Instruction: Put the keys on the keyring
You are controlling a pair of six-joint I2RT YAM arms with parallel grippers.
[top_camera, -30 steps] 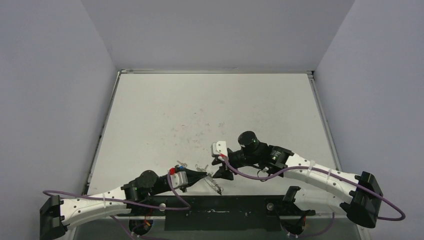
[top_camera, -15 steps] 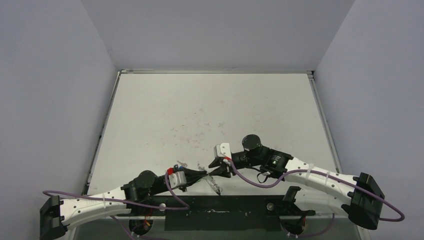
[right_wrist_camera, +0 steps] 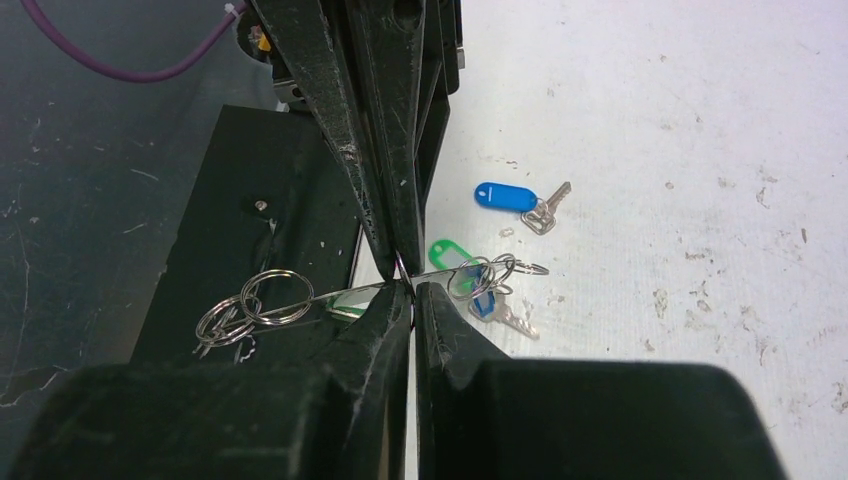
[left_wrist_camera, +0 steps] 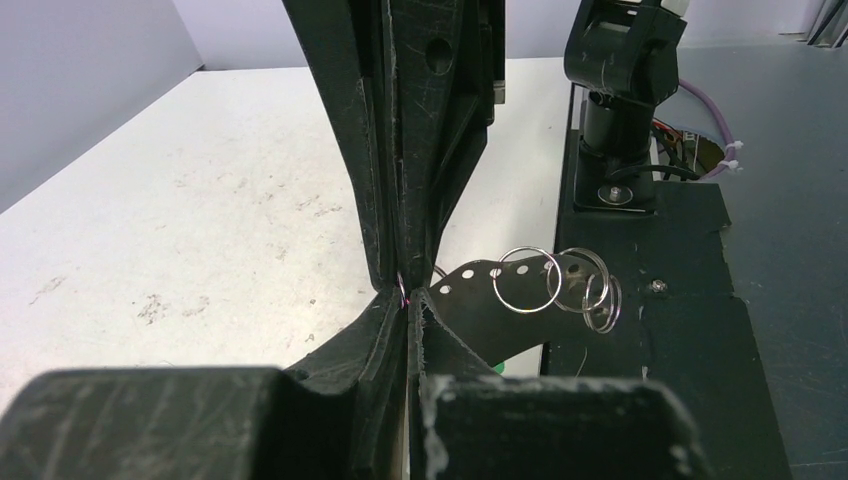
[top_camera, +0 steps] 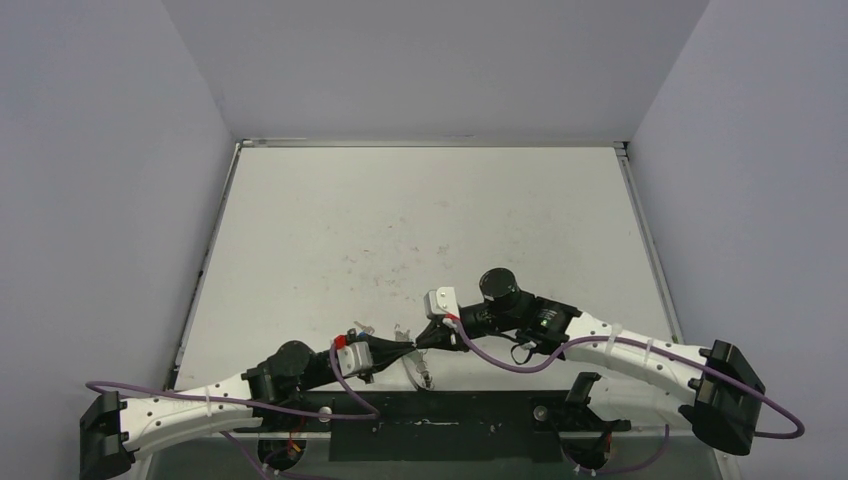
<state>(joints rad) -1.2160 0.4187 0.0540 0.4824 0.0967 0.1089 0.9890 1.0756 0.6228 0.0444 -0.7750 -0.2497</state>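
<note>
At the near edge of the table [top_camera: 420, 220], above the black base plate [top_camera: 440, 420], the left gripper [top_camera: 402, 349] and right gripper [top_camera: 428, 340] meet tip to tip. Both pairs of jaws are closed, pinching the same spot on the keyring [right_wrist_camera: 350, 293] (a thin silvery band, held off the surface). Small split rings [right_wrist_camera: 272, 296] bunch on its end over the plate. On the table beyond, a blue-tagged key [right_wrist_camera: 507, 196] lies alone. Nearer the band, a green-tagged key [right_wrist_camera: 448, 252] sits in a tangle of little rings beside another key [right_wrist_camera: 510, 320]; whether those are threaded onto the band I cannot tell.
</note>
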